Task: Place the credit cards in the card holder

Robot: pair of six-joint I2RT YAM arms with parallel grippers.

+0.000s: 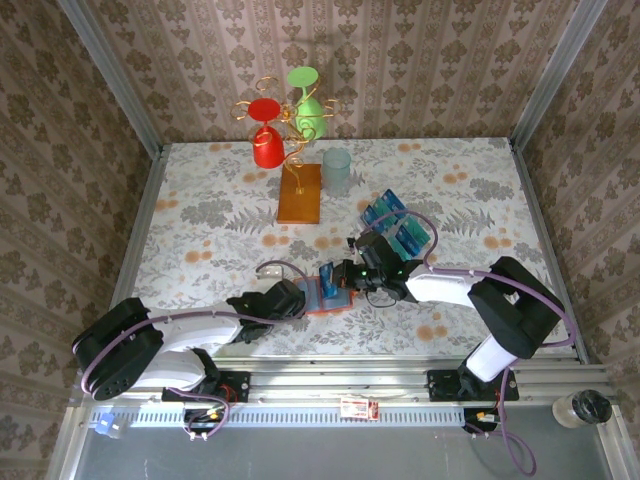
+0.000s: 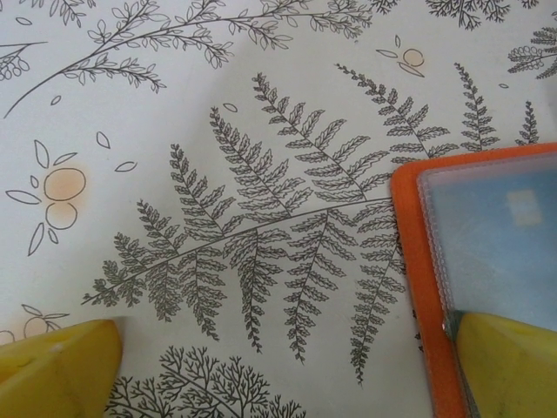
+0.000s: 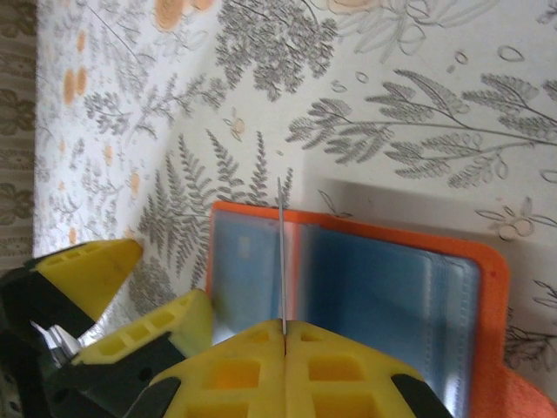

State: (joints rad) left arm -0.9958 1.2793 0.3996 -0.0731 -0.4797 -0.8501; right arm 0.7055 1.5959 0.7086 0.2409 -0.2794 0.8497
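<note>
The orange card holder (image 1: 328,298) lies open on the flowered table, its clear sleeves showing blue cards inside (image 3: 392,287). My right gripper (image 3: 285,335) is shut on one thin credit card (image 3: 282,252), held edge-on and upright over the holder's middle fold. My left gripper (image 2: 287,374) is open and wide at the holder's left side. Its right finger (image 2: 513,366) rests on the clear sleeve of the card holder (image 2: 487,235), and its left finger (image 2: 61,370) is over bare table. Several blue and teal credit cards (image 1: 393,222) lie in a loose pile behind the right arm.
A gold wire stand on an orange-brown base (image 1: 300,193) carries a red cup (image 1: 266,140) and a green cup (image 1: 308,105) at the back. A clear tumbler (image 1: 337,170) stands beside it. Wallpapered walls close in three sides.
</note>
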